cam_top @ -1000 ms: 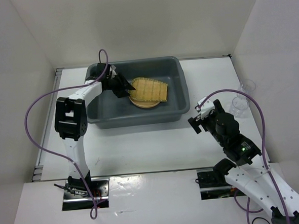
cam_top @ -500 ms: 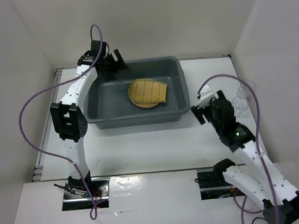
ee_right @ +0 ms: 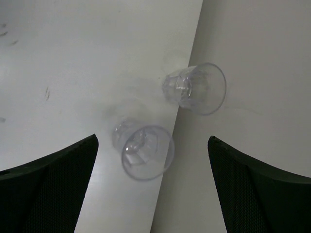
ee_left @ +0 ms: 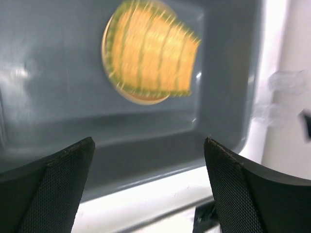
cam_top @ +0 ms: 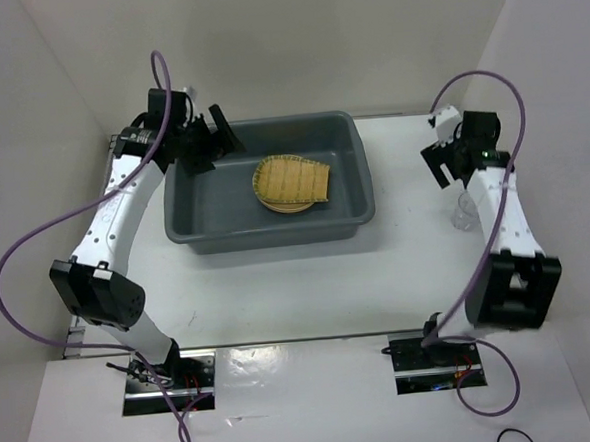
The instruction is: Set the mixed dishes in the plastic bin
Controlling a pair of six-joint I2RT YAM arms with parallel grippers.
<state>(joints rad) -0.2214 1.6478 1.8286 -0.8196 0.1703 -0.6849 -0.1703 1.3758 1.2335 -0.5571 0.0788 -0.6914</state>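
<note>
The dark grey plastic bin (cam_top: 349,203) stands at the back of the table, left of centre. Inside it the woven bamboo tray (cam_top: 294,179) lies on a tan plate (cam_top: 274,207); a second plate does not show. In the left wrist view the tray (ee_left: 150,48) covers the plate (ee_left: 138,99). My left gripper (cam_top: 210,146) is open and empty above the bin's far left corner. Two clear plastic cups (ee_right: 197,87) (ee_right: 146,151) stand upright by the right wall. My right gripper (ee_right: 153,189) is open and empty above them. From above, one cup (cam_top: 463,213) shows beside my right arm.
White walls close in the table on the left, back and right. The cups stand right against the right wall (ee_right: 252,73). The two cups also show faintly past the bin's right wall in the left wrist view (ee_left: 284,82).
My left gripper has let go of the bamboo tray, risen out of the bin and drawn back to its far left corner. My right arm has swung far right, over the cups.
</note>
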